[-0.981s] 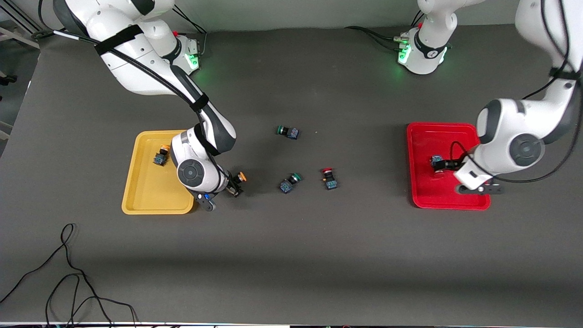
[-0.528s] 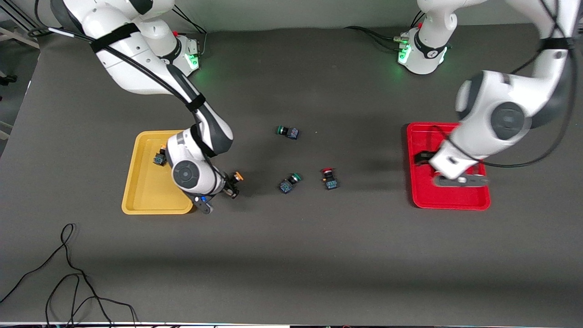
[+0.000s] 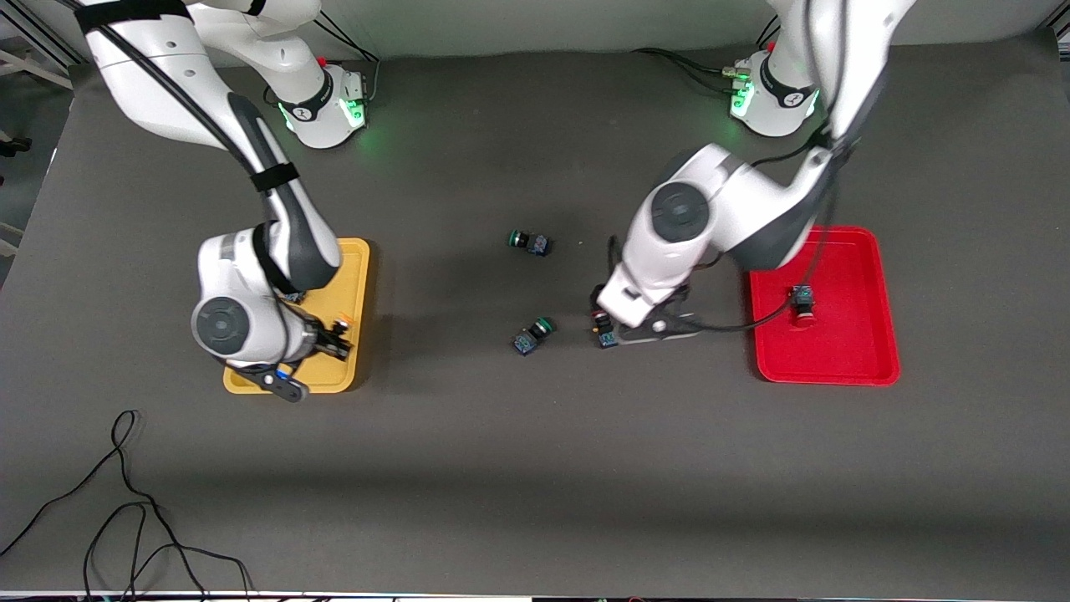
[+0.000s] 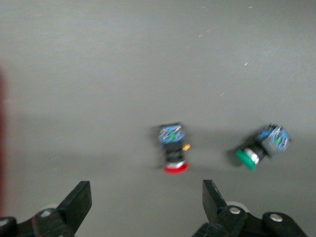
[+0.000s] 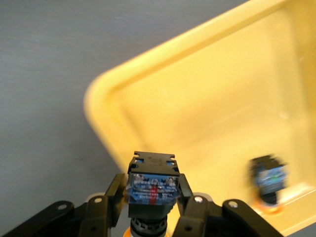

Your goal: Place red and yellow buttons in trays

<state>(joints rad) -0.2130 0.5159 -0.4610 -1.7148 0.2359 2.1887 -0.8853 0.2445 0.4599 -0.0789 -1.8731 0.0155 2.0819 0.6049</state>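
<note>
My right gripper [image 3: 338, 334] is shut on a yellow-capped button [image 5: 152, 185] and holds it over the yellow tray [image 3: 358, 272], near the corner nearest the front camera [image 5: 113, 98]. A second yellow button [image 5: 269, 185] lies in that tray. My left gripper [image 3: 603, 309] is open and empty [image 4: 146, 200], high above a red-capped button [image 3: 607, 338] lying on the table [image 4: 173, 148]. Another red button [image 3: 802, 303] lies in the red tray [image 3: 869, 351].
Two green-capped buttons lie on the dark table: one [image 3: 532, 334] beside the loose red button [image 4: 264, 145], one [image 3: 528, 242] farther from the front camera. A black cable [image 3: 125, 502] lies near the table's front edge at the right arm's end.
My right gripper carried the yellow button from the table beside the yellow tray to over the tray. My left gripper left the red tray, leaving a red button there, and moved over the loose red button.
</note>
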